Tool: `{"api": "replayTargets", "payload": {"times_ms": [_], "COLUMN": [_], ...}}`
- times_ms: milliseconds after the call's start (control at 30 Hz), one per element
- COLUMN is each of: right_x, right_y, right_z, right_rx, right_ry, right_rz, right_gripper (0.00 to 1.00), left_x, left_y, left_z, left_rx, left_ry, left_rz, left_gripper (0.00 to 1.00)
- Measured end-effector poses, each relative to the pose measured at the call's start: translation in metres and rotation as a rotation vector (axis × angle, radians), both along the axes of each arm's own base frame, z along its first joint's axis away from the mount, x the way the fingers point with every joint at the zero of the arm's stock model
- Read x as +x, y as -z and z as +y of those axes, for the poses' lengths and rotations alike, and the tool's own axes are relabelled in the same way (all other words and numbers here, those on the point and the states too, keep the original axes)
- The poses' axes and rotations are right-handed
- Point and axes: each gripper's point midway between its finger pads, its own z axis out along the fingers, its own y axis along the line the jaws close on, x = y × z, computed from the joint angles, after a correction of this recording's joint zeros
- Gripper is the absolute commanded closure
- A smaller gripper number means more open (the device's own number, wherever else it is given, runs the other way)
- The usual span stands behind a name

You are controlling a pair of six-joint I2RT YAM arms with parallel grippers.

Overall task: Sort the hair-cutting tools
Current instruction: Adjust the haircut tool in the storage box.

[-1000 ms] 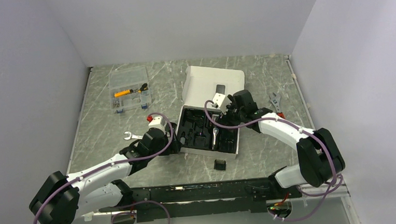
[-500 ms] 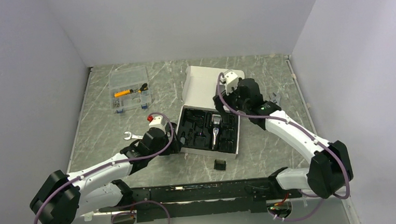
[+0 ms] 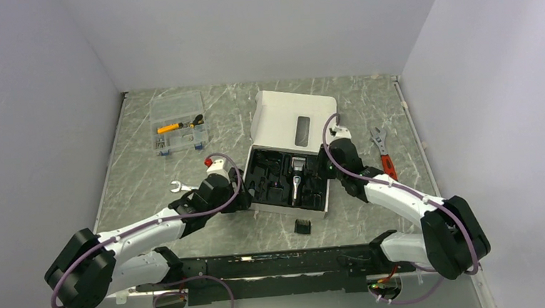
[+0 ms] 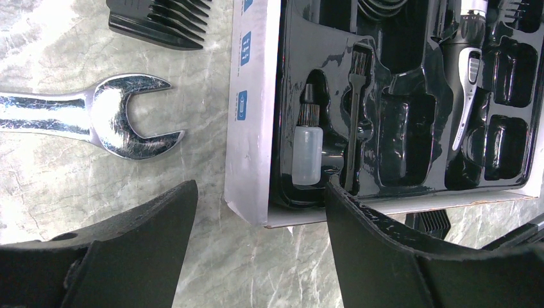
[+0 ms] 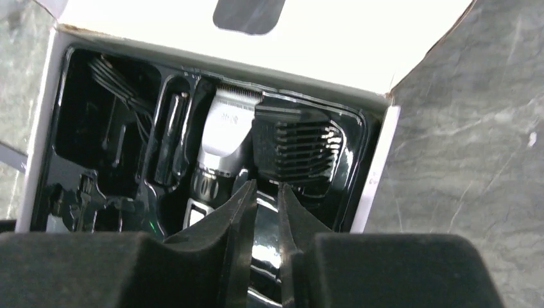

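I have the right fingers (image 5: 240,212) nearly together on nothing over the box (image 3: 287,208); a loose comb (image 3: 302,226) lies near of them on the counter (image 3: 231,113), left fingers (image 4: 128,237) apart.

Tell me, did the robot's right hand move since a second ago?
Yes. The right gripper has turned and shifted slightly, and now it is at the tray's right edge.

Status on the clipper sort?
Status: left gripper open, straddling case corner; right gripper nearly shut, empty, over case. The clipper seated inside. Two combs loose outside. Nothing blocking.
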Motion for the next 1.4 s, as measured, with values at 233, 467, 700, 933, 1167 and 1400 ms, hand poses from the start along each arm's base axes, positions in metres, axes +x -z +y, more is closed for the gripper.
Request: {"api": "replayTargets", "payload": {"times_ms": [233,467,700,933,1167,1400], "right_x": [0.017,0.03,0.035,0.034,0.031,0.031], "right_y": [-0.014,-0.001,0.011,0.012,0.007,0.005], "right_z": [-0.003,-0.002,-0.005,-0.007,0.004,0.006], "right_rx": [0.038,0.004,-0.034,-0.042,-0.005,-0.043], "right_ry": [0.085,0.113,0.142,0.154,0.128,0.128], "right_rz": [-0.067,-0.043,-0.002,0.011,0.028,0.069], "right_gripper": [0.61,0.62,0.66,0.48,0.21,0.25], "left_x": [0.001,0.002,0.002,0.002,0.002,0.002], "left_y": [0.001,0.001,0.0,0.0,0.0,-0.001], "left_z": [-0.001,-0.002,-0.002,-0.002,-0.003,-0.002], "left_rx": [0.006,0.014,0.017,0.017,0.017,0.016], "left_ry": [0.0,0.0,0.0,0.001,0.001,0.0], "left_rz": [0.007,0.014,0.016,0.016,0.015,0.013], "left_gripper": [0.23,0.22,0.22,0.22,0.22,0.22]}}
